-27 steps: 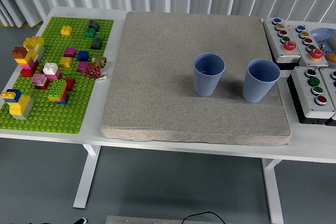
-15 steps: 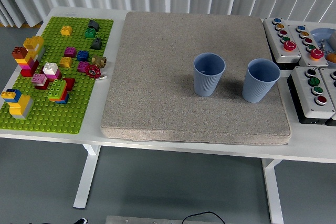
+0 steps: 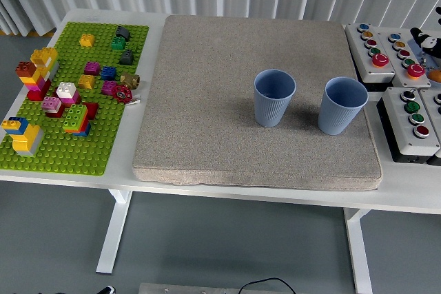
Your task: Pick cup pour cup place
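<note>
Two ribbed blue cups stand upright on a grey mat (image 3: 207, 101). One cup (image 3: 274, 97) is near the mat's middle, and the other cup (image 3: 342, 105) is by the mat's right edge. A small part of my right hand (image 3: 428, 39) shows at the picture's right edge, above the button boxes and well clear of both cups. Too little of it shows to tell how it is set. My left hand is out of view. From here I cannot tell what is inside the cups.
A green baseplate (image 3: 103, 135) with several toy bricks lies on the left of the white table (image 3: 413, 194). Grey button boxes (image 3: 375, 49) with coloured buttons stand to the right of the mat, another box (image 3: 413, 125) in front of them.
My right hand has come into view at the right edge, over the button boxes. The cups have not moved.
</note>
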Robot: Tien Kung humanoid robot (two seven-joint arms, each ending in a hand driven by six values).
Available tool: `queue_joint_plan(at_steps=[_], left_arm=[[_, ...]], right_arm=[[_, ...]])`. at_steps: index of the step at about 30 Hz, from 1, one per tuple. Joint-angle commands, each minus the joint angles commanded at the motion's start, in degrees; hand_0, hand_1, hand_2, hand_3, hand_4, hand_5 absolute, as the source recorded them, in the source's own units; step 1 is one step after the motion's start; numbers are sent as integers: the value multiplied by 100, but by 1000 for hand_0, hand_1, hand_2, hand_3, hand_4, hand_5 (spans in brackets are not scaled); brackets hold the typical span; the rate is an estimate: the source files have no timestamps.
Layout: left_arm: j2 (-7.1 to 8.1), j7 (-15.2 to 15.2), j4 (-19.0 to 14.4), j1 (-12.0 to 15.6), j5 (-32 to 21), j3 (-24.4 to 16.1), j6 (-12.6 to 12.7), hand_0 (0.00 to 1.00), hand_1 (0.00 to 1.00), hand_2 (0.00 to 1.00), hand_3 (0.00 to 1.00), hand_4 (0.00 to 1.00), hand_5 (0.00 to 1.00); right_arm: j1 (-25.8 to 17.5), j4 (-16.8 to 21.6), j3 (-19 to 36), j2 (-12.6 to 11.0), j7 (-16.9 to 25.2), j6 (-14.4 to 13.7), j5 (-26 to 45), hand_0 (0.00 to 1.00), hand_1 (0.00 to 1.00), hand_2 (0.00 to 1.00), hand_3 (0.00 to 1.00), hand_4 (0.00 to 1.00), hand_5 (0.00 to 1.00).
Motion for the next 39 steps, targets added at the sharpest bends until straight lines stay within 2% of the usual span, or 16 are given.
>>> queue_joint_plan(at_steps=[15,16,19,22,28,39], left_arm=[[7,-1,-5,48,5,1,0,797,857,870,795,496,998],[9,4,-6,54,15,-7,-1,797,857,870,795,496,998],[12,18,-7,62,42,-22,-6,797,857,870,795,496,998],[12,10,-6,60,29,-12,-7,797,857,870,795,496,998],[10,0,0,32,12,6,-9,797,857,870,795,496,998],[-9,-1,9,10,-2,14,-23,797,856,870,793,496,998]], right_arm=[[-501,321,142,-80,-140,123,-195,926,878,942,955,779,260],[-533,351,181,-91,-164,142,-198,928,880,942,947,796,314],[-625,417,262,-103,-207,245,-144,928,880,942,947,796,314],[-820,576,330,-131,-284,361,-172,929,876,936,948,795,322],[-1117,830,402,-140,-283,396,-237,931,875,931,943,794,325],[-1517,1005,223,39,-264,423,-374,932,874,926,940,790,325]])
